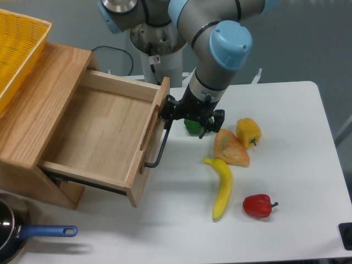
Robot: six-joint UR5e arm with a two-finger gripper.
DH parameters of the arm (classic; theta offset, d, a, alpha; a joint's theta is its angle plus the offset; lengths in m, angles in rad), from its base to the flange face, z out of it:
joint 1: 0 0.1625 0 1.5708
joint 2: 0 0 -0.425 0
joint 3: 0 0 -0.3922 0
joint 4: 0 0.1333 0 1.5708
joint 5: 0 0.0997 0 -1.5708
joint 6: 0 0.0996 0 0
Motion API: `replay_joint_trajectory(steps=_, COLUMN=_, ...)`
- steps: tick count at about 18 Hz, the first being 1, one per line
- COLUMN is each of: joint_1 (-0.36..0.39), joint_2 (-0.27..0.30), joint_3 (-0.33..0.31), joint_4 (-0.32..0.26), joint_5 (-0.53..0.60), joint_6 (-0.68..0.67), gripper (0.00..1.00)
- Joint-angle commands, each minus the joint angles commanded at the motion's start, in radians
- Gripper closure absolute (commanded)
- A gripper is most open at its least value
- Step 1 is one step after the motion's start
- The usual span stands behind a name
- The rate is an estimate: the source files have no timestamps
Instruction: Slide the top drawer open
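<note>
the top drawer [104,129] stands well out of the wooden cabinet [41,104] at the left of the white surface [286,165], its bare inside open to view and its front panel facing the fruit. the pincer [166,111] sits at the upper end of the black bar handle [159,140], and it is open, not clamped on that bar, though the arm's wrist hides the fingertips. as for handling, this reads as a stiff, rigid box of light wood, empty, so probably not heavy; it likely runs on the dark rails glimpsed beneath it and wants a straight pull along them, since a pull from one end of the bar could skew it. the bar is the obvious hold, firm metal standing clear of the panel. just behind the pincer lies a green pepper [192,126], with a yellow pepper [248,131], a banana [222,187] and a red pepper [258,205] further out. writing: a small red-marked sticker on the robot base [155,59] is too small to read; nothing else legible.
</note>
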Motion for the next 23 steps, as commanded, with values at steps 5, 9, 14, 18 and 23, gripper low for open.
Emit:
replay_joint_trajectory(steps=5, joint_1=-0.003, joint_2=0.011, joint_3=0.011, joint_4=-0.005, joint_5=-0.014, joint_6=0.000, gripper=0.00)
replay_joint_trajectory(steps=9, joint_1=0.000, joint_2=0.029, joint_3=0.023, joint_4=-0.015, joint_5=-0.012, joint_6=0.002, gripper=0.00)
replay_joint_trajectory(steps=14, joint_1=0.006, joint_2=0.063, joint_3=0.023, joint_4=-0.018, joint_5=0.000, joint_6=0.099, gripper=0.00)
replay_joint_trajectory(steps=18, joint_1=0.046, joint_2=0.078, joint_3=0.023, joint_4=-0.012, joint_5=0.000, joint_6=0.164, gripper=0.00)
replay_joint_trajectory(steps=23, joint_1=0.113, joint_2=0.100, joint_3=0.020, joint_4=-0.003, joint_5=0.023, joint_6=0.349, gripper=0.00)
